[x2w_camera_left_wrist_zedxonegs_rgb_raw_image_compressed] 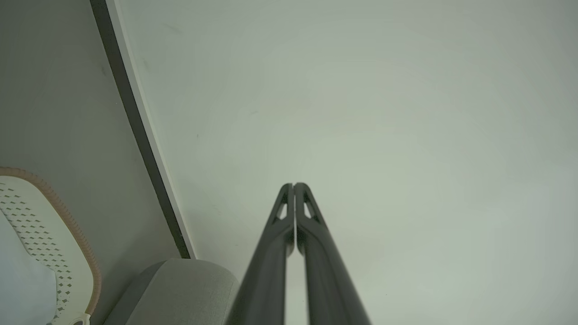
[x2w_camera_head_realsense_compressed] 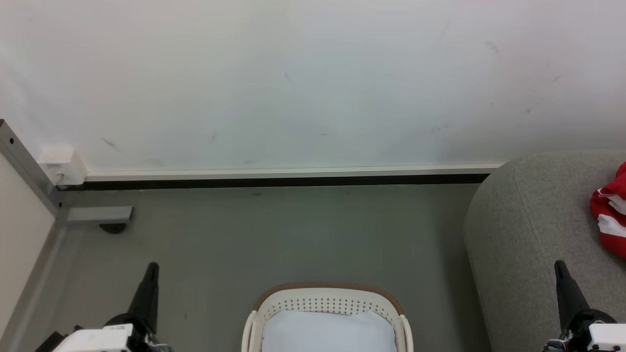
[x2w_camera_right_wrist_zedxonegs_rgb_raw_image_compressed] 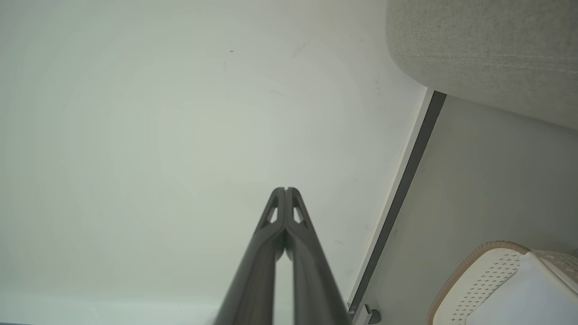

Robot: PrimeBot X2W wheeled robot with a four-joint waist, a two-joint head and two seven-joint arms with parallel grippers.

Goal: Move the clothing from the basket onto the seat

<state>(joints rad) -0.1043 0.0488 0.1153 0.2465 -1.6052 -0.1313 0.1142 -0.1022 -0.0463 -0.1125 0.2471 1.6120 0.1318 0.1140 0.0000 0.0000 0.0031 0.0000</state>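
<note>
Grey floor meets scuffed white wall; basket stands near the seat.

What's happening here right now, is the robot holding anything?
Nothing is being handled. The left hand and right hand are both shut and empty, held low on either side of the basket. The visible part of the basket holds just its pale lining. Red clothing lies on the seat at the right edge of the head view.

The basket is smooth, perforated cream plastic with a braided-looking brown rim and matt pale lining. Right of the basket, the seat is coarse matt grey fabric, with soft red cloth clothing on it.
</note>
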